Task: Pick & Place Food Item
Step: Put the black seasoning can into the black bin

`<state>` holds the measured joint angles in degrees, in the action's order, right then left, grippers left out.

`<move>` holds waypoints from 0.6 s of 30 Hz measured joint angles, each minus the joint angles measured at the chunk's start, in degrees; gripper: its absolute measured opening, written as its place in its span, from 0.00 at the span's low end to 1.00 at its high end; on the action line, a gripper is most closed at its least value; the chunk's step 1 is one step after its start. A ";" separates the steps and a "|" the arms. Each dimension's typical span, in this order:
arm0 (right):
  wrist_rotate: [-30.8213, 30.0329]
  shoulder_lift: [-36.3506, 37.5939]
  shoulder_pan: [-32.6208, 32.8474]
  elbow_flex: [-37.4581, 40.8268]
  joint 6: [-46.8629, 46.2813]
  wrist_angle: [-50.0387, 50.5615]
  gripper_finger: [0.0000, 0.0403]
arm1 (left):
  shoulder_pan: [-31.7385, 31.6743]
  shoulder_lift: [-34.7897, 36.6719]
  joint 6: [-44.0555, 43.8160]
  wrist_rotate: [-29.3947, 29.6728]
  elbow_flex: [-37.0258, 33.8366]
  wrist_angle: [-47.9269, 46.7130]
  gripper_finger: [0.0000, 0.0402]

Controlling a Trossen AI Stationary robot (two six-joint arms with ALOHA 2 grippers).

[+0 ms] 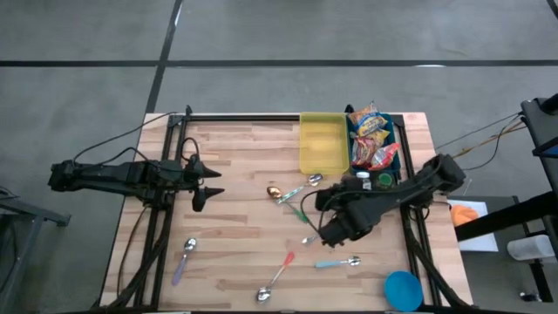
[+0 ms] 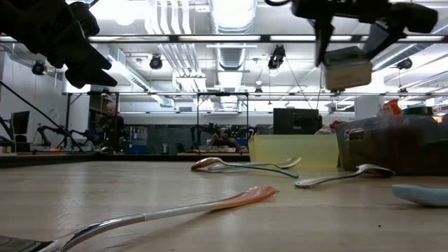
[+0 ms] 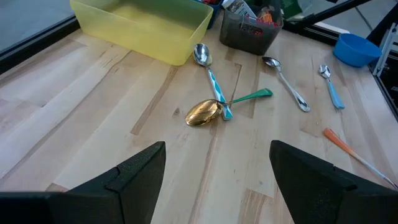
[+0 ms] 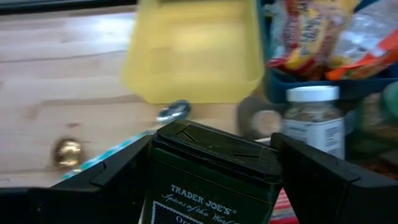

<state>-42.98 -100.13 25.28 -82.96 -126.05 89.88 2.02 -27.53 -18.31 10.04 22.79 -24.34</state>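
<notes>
Right claw [image 4: 211,180] clamps the Trader Joe's tin [image 4: 214,171]; yellow bin [image 4: 193,53] lies just ahead (left claw [image 3: 214,168] wide, idle).

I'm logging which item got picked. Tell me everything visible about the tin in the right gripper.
The Trader Joe's tin is a small dark green box, apparently metal, with a hinged-looking lid and white lettering on its front. It is upright, lid closed, clamped by its sides between the fingers of the right gripper, lifted clear of the table near the yellow bin. Nothing else touches it.
</notes>
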 joint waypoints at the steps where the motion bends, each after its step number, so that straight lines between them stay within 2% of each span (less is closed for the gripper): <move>1: 0.79 1.18 0.05 1.39 0.01 0.14 0.75 | -0.02 0.00 -0.02 0.02 0.01 0.02 0.72; 5: 4.02 5.59 0.73 6.46 -0.01 0.27 0.75 | -0.02 0.00 -0.01 0.01 0.00 0.04 0.72; 10: 4.41 10.30 2.34 13.16 0.01 0.17 0.75 | 0.00 0.00 0.00 0.00 0.00 0.02 0.72; 18: 6.16 13.31 4.40 21.83 -1.59 0.16 0.75 | -0.01 0.00 -0.01 0.02 0.00 0.02 0.72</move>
<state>-36.82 -86.82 29.68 -61.13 -127.64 90.04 2.01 -27.53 -18.31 10.06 22.79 -24.32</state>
